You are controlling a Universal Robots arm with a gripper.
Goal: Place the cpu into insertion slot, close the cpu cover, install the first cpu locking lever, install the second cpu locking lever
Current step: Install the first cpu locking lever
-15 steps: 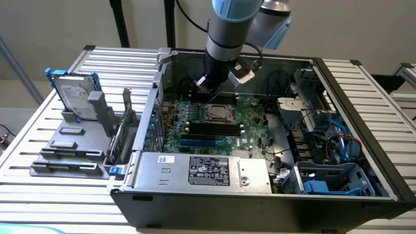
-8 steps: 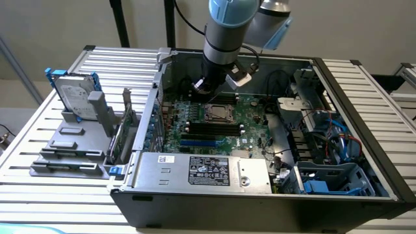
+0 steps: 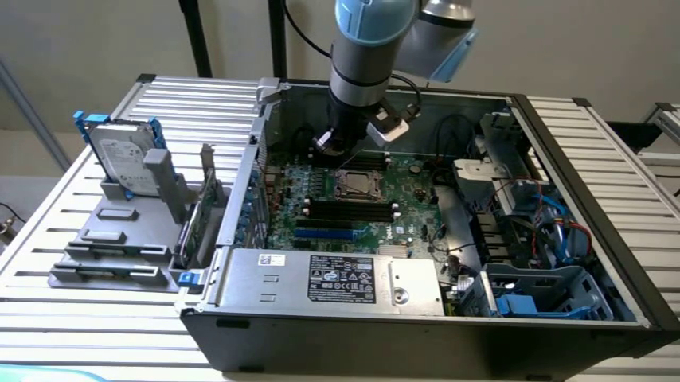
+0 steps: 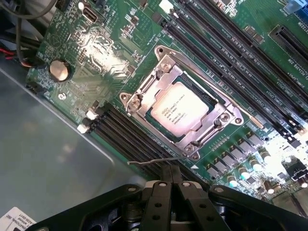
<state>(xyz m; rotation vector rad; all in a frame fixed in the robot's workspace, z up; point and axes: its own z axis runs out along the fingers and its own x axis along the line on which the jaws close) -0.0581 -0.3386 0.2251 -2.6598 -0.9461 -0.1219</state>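
Note:
The cpu (image 4: pixel 179 111), silvery with printed text, lies flat in the insertion slot (image 4: pixel 193 150). The cpu cover (image 4: pixel 159 79), a grey metal frame, lies down around it. One thin wire locking lever (image 4: pixel 149 162) sticks out sideways from a socket corner, its free end loose. It sits just in front of my gripper (image 4: pixel 172 169), which is shut with nothing held. A second lever (image 4: pixel 233 105) runs along the cover's far side. In the exterior view my gripper (image 3: pixel 338 143) hovers over the board just behind the socket (image 3: pixel 356 185).
Long black memory slots (image 4: pixel 120 130) flank the socket on both sides. The open case has a grey power supply box (image 3: pixel 330 278) at the front, cables and blue drive bays (image 3: pixel 531 239) on the exterior view's right, and a hard drive (image 3: pixel 123 155) on a stand outside at its left.

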